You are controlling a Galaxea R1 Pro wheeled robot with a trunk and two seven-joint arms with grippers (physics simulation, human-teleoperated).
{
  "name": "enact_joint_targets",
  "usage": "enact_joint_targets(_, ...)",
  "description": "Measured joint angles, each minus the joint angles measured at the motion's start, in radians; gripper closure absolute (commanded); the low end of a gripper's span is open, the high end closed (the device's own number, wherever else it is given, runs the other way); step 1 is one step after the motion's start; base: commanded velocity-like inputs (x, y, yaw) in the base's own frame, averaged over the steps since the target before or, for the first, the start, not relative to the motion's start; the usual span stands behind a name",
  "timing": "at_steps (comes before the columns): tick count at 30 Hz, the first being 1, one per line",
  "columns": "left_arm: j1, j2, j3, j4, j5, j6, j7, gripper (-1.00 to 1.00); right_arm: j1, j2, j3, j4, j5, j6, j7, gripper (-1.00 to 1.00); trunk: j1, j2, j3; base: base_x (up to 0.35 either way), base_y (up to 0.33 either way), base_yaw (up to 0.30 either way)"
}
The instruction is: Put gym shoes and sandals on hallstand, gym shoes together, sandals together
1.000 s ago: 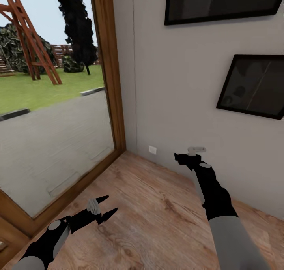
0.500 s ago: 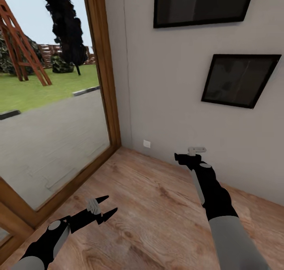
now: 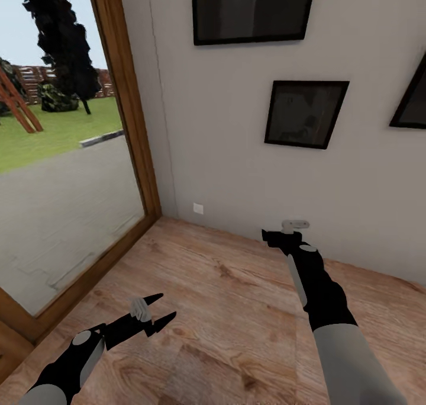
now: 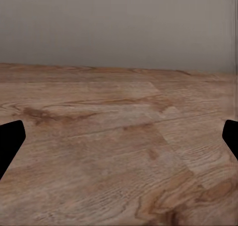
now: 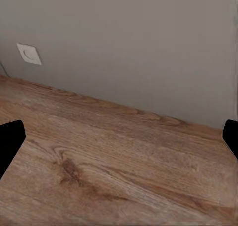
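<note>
Left end effector (image 3: 155,309): fingers spread wide, nothing between them, held low and forward over the corridor floor (image 3: 236,310). Left wrist view gives bare planks and the base of the grey wall (image 4: 119,23); both fingertips sit at the frame edges.

Right end effector (image 3: 273,237): raised higher, forearm reaching ahead toward the wall. Right wrist view puts its tips at the frame edges, so spread wide, empty. A white wall socket (image 5: 29,53) sits just above the floor line.

Surroundings: corner of a glazed wood-framed door (image 3: 127,115) and a wall with dark picture frames (image 3: 305,113).

Gym shoes, sandals, hallstand: none in frame. Bearing from either end effector, long axis and nearer arm cannot be told. Judgement: robot is in transit; the base must turn to find them before any reach.
</note>
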Motion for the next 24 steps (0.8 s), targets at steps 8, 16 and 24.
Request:
enact_joint_targets(8, 0.0, 0.0, 0.001, 0.0, 0.0, 0.0, 0.0, -1.0, 0.0, 0.0, 0.0, 0.0, 0.0, 0.0, 0.0, -1.0, 0.0, 0.0, 0.0, -0.013, 0.044, -0.254)
enact_joint_targets(16, 0.0, 0.0, 0.001, 0.0, 0.0, 0.0, 0.0, -1.0, 0.0, 0.0, 0.0, 0.0, 0.0, 0.0, 0.0, -1.0, 0.0, 0.0, 0.0, 0.0, 0.003, -0.254)
enact_joint_targets(24, 0.0, 0.0, 0.002, 0.001, -0.001, 0.0, 0.0, -1.0, 0.0, 0.0, 0.0, 0.0, 0.0, 0.0, 0.0, -1.0, 0.0, 0.0, 0.0, 0.0, 0.135, -0.254)
